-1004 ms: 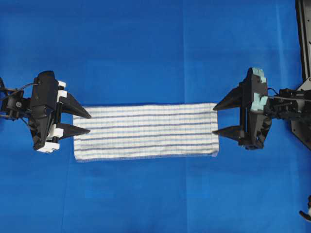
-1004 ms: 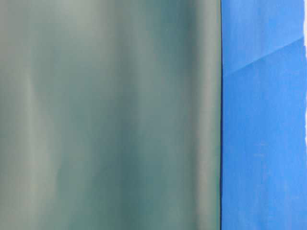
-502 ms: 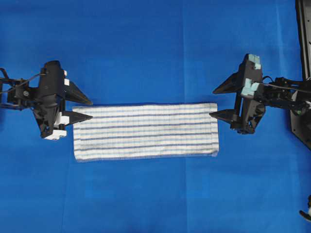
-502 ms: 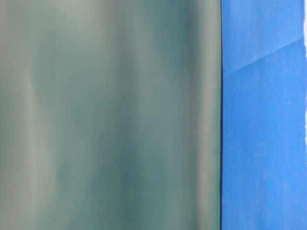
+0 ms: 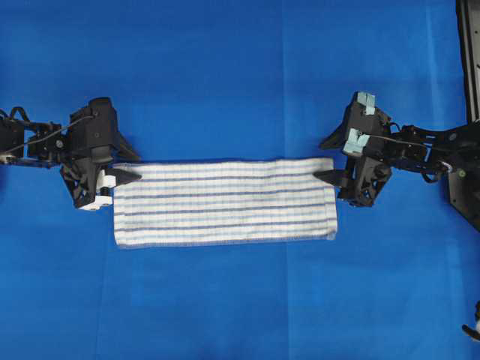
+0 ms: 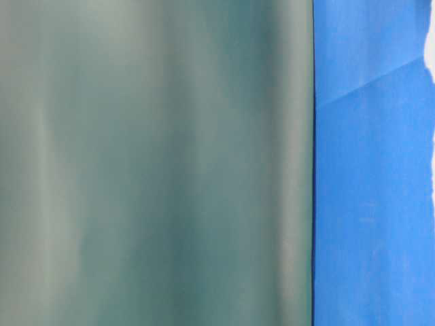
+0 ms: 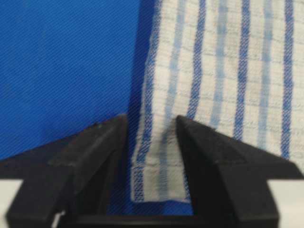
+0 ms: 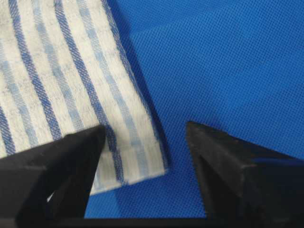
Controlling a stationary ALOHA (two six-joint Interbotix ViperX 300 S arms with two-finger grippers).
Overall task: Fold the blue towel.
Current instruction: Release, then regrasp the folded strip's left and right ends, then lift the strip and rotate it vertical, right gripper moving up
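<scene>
The blue-striped white towel (image 5: 223,202) lies flat as a long strip on the blue-covered table (image 5: 225,75). To grasp well, each far corner should sit fully between the jaws before closing (hem included). The left end effector (image 5: 127,166) is spread, straddling its corner. The right end effector (image 5: 327,159) gapes wider, one jaw over the cloth, pinching nothing.
</scene>
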